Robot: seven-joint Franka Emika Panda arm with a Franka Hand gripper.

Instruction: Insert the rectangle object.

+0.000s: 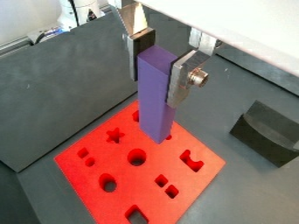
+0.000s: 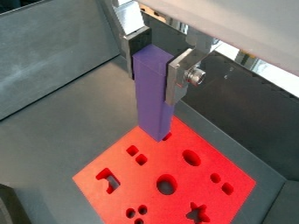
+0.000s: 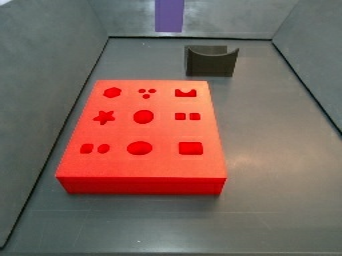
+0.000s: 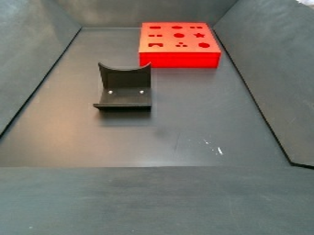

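Observation:
My gripper (image 1: 156,63) is shut on the rectangle object (image 1: 155,94), a tall purple-blue block that hangs upright between the silver fingers (image 1: 184,77). It also shows in a wrist view (image 2: 153,92) with the gripper (image 2: 156,61) shut on it. The block hangs high above the red board (image 1: 140,168) with shaped holes, over its middle part; the board also shows in a wrist view (image 2: 163,171). In a side view only the block's lower end (image 3: 168,14) shows at the top edge, above the board (image 3: 144,130). In a side view (image 4: 179,43) the board lies far back; the gripper is out of view there.
A dark grey curved holder (image 3: 210,60) stands on the floor behind the board and shows in a side view (image 4: 123,87) and a wrist view (image 1: 268,129). Grey walls (image 1: 59,87) enclose the work floor.

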